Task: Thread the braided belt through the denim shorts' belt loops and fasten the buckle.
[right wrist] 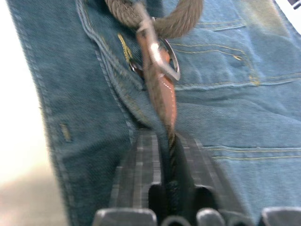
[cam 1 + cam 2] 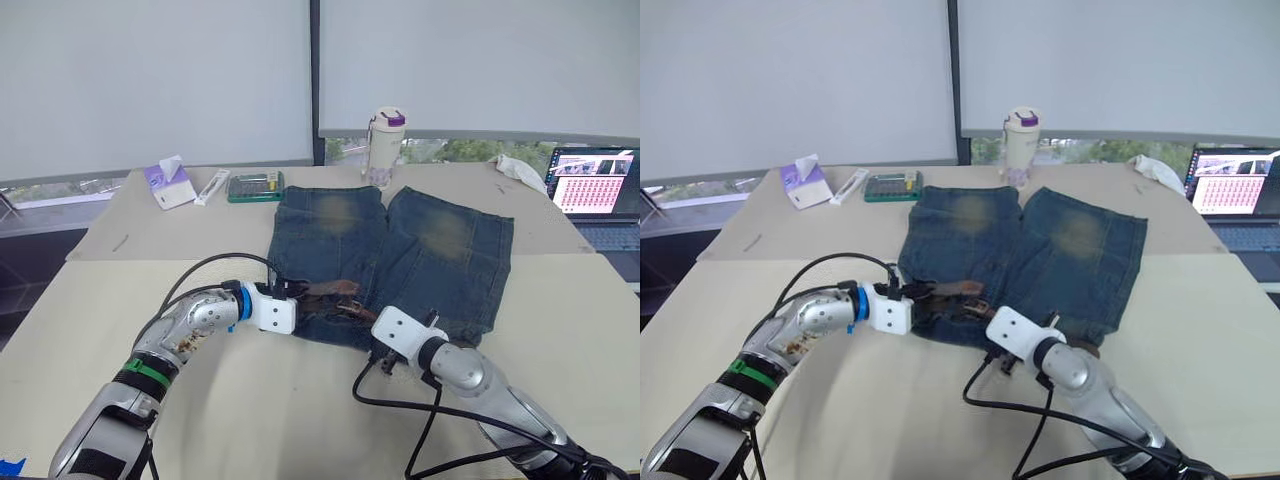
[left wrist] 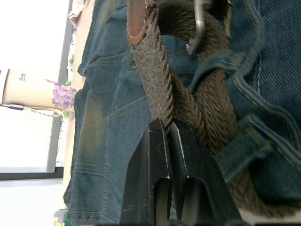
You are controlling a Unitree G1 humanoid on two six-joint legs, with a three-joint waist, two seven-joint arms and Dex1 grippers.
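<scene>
Denim shorts (image 2: 395, 255) flat at table (image 2: 90, 300) centre, waistband toward 6 o'clock. Braided belt (image 2: 330, 297) along waistband, buckle (image 1: 170, 66) beside a belt loop (image 3: 240, 150). Left gripper (image 3: 165, 129) clamped on belt from 9 o'clock. Right gripper (image 1: 169, 141) pinched on belt's buckle end.

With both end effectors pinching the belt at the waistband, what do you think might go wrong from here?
Two risks stand out.

1. The left end effector pinches the braided belt with just its fingertips, so a pull may slip it free.

2. The right end effector grips the braided strap by the buckle; tugging could bunch the denim shorts and drag them across the table.
</scene>
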